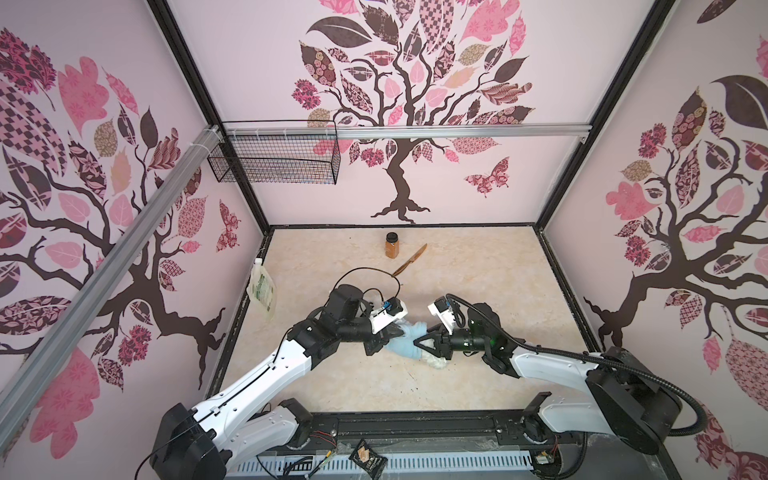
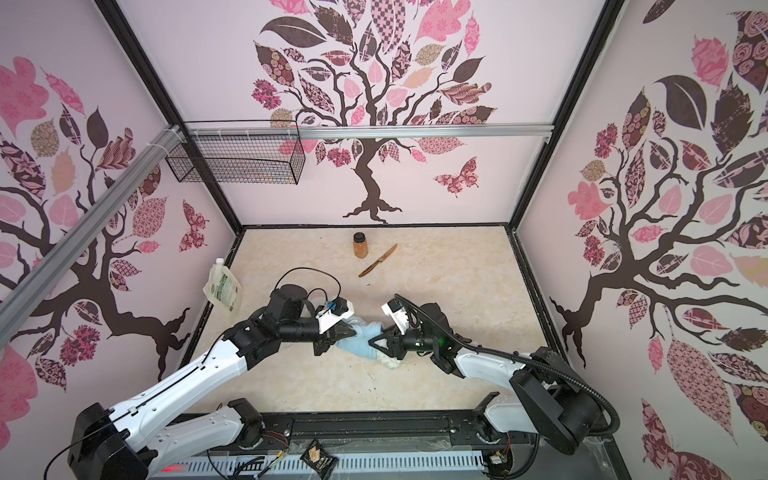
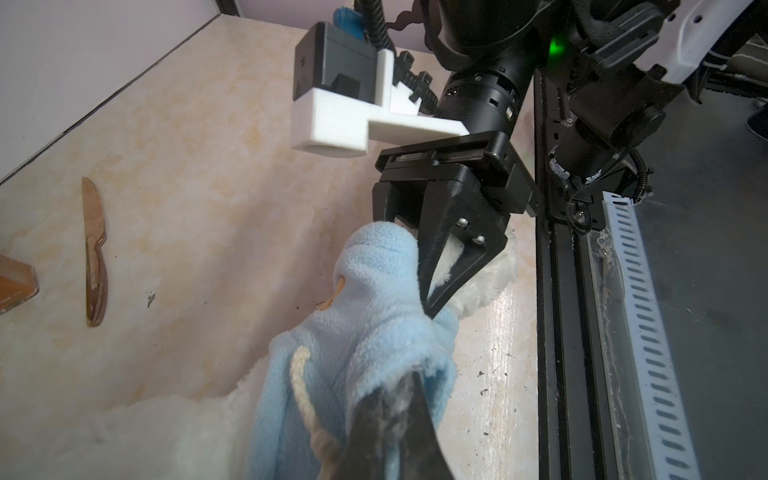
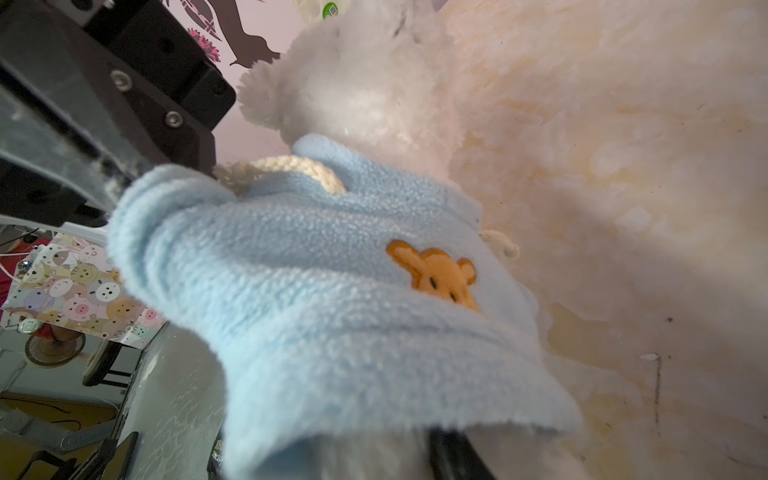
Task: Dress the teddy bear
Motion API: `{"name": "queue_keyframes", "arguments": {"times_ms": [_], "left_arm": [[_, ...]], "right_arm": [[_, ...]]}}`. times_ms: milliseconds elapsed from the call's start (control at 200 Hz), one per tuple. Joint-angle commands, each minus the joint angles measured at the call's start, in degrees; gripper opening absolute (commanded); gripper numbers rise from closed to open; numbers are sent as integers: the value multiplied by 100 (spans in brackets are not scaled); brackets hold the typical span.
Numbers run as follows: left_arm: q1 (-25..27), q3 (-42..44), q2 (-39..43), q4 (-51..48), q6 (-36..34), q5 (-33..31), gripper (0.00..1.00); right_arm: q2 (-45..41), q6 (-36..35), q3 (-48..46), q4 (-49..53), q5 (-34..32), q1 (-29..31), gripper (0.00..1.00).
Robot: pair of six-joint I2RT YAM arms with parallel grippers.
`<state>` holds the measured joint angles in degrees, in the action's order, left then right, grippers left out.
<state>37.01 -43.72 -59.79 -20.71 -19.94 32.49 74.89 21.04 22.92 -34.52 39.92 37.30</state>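
White bear (image 1: 435,363) lies near bench (image 1: 478,282) middle between both hands, shirt (image 1: 405,348) over it. Clamped tight on shirt is left hand (image 1: 397,332); right hand (image 1: 417,343) sits at the hem, part open. Both arms low, hands pointing at each other.

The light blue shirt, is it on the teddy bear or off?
On: the shirt wraps the teddy bear, white fur showing past collar and hem. Sleeves: cannot tell.

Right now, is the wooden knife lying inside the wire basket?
No, the wooden knife lies on the table near the brown jar, while the wire basket hangs well above the table.
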Motion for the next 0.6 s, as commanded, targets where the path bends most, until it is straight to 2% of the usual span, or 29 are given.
{"name": "queue_keyframes", "arguments": {"times_ms": [0, 100, 270, 595], "left_arm": [[-110, 192, 288, 383, 415, 376, 0], [-140, 245, 275, 371, 507, 348, 0], [-396, 384, 326, 641, 1023, 392, 0], [-591, 671, 477, 964, 1471, 531, 0]], "right_arm": [[216, 3, 86, 355, -172, -186, 32], [262, 49, 107, 348, -125, -183, 30], [310, 58, 150, 467, -107, -181, 20], [641, 298, 339, 787, -177, -218, 23]]}}
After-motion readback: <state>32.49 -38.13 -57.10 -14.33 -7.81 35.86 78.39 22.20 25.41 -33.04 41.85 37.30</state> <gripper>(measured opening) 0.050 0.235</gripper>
